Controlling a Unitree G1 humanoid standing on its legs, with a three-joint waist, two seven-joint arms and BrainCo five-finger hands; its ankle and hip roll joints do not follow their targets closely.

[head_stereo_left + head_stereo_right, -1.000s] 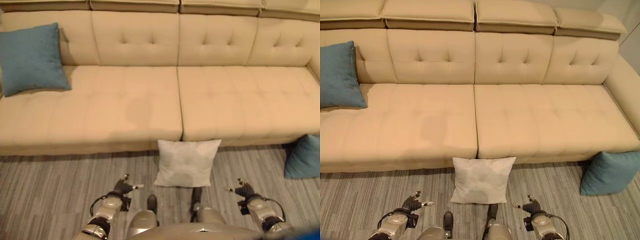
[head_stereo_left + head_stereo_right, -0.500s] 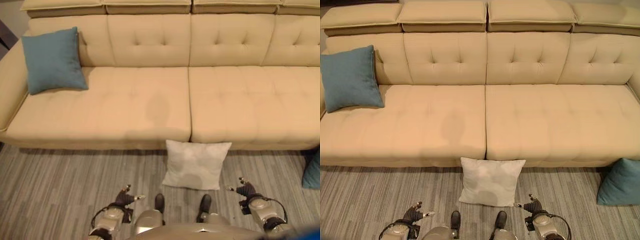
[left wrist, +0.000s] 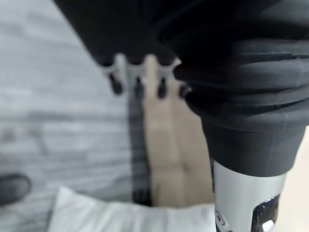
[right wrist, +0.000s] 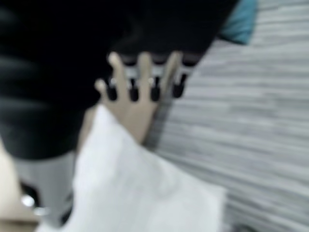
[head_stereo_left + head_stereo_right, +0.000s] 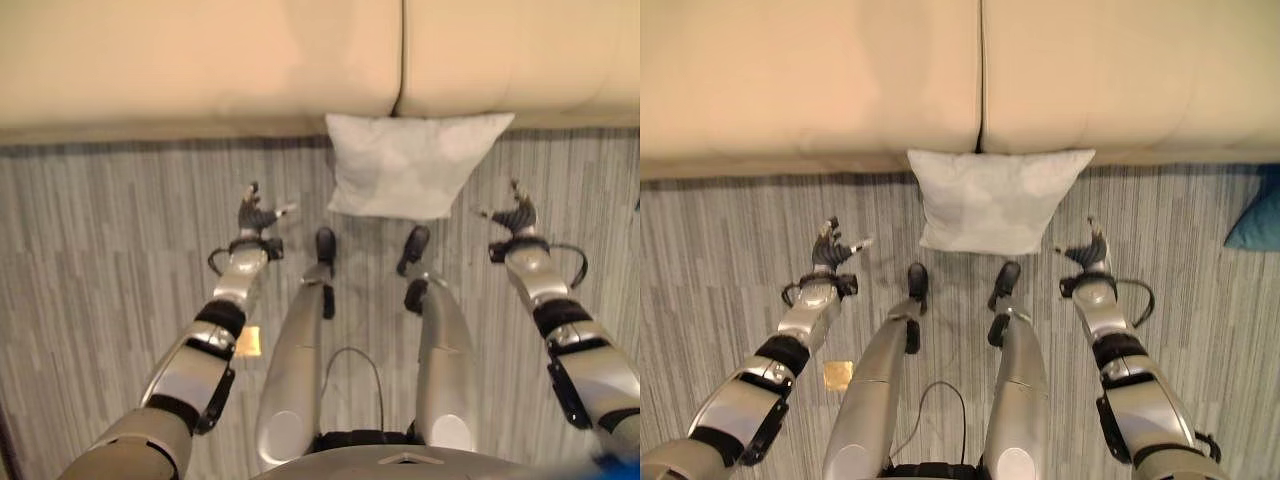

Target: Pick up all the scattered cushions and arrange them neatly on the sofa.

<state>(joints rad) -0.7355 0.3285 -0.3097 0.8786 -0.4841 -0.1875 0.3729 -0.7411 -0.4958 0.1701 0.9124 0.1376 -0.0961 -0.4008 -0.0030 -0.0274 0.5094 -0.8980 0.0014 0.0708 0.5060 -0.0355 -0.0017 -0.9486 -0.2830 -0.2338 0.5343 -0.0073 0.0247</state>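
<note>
One white cushion (image 5: 998, 200) is being flanked, untouched, by left hand (image 5: 827, 252) and right hand (image 5: 1087, 256), fingers relaxed, empty. Judged soft, light; best squeezed at opposite side edges.

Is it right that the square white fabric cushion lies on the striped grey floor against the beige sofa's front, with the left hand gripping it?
Not quite. In the left eye view the square white fabric cushion lies on the striped grey floor against the beige sofa, but the left hand hovers apart from it, gripping nothing.
</note>
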